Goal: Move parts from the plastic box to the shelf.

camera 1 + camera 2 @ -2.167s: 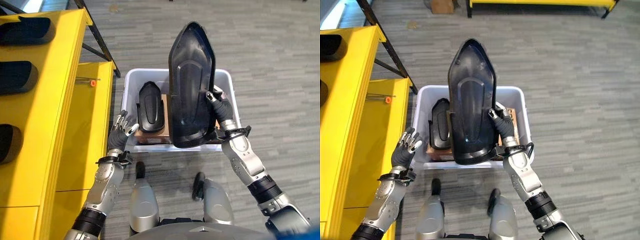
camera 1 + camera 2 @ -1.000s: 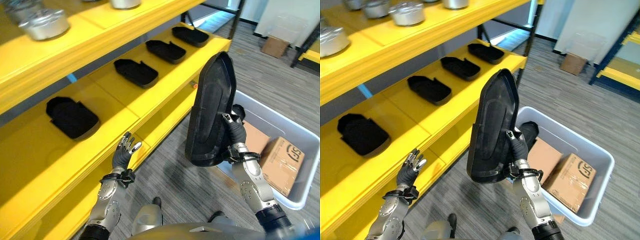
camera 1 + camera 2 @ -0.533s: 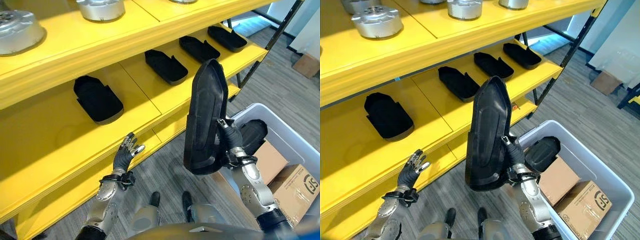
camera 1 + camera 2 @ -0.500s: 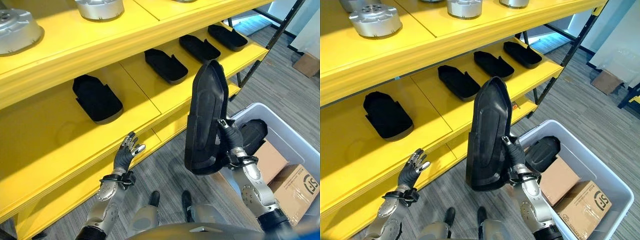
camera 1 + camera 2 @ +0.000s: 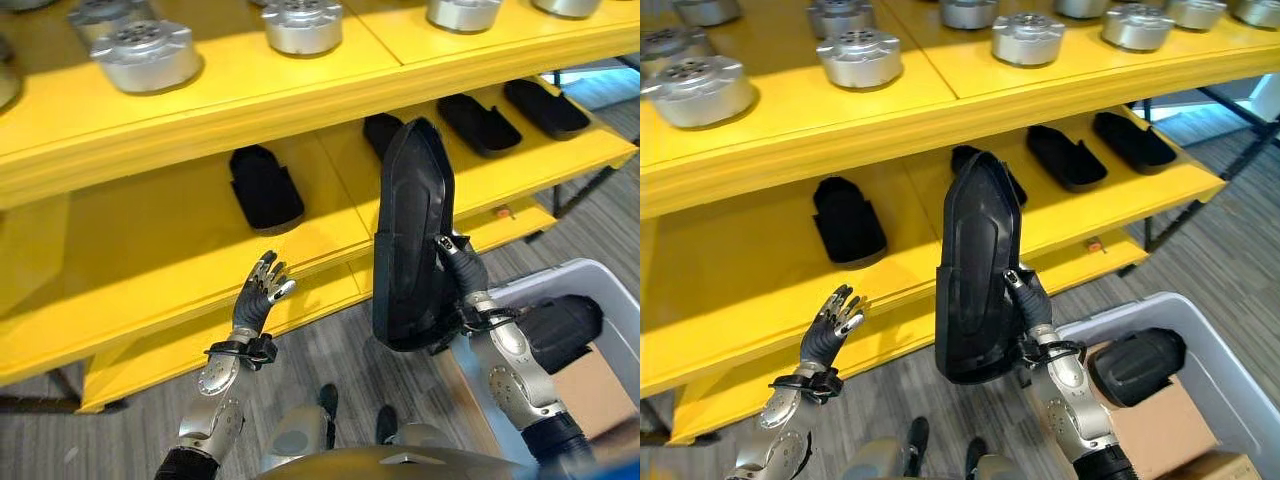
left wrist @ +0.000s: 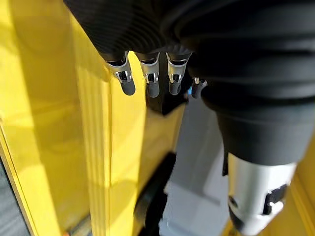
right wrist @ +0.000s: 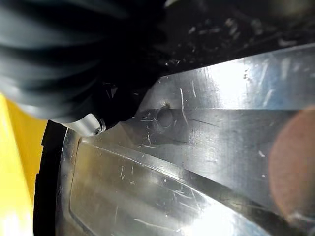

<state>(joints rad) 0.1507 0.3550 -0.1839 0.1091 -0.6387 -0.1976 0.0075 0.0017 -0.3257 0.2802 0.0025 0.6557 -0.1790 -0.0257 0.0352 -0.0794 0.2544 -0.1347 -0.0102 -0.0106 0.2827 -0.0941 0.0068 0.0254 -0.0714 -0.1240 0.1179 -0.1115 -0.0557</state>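
Right robot hand [image 5: 1028,296] is clamped on the black part's [image 5: 975,270] edge, frame centre; left robot hand [image 5: 830,328] spread. Part appears rigid, light, unwieldy: support its rim.

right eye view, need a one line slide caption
Right hand holds a black part upright before the yellow shelf; left hand open.

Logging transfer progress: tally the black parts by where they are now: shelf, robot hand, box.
Black parts on the middle shelf: 4
Black part in the right robot hand: 1
Black part in the plastic box: 1
Total: 6
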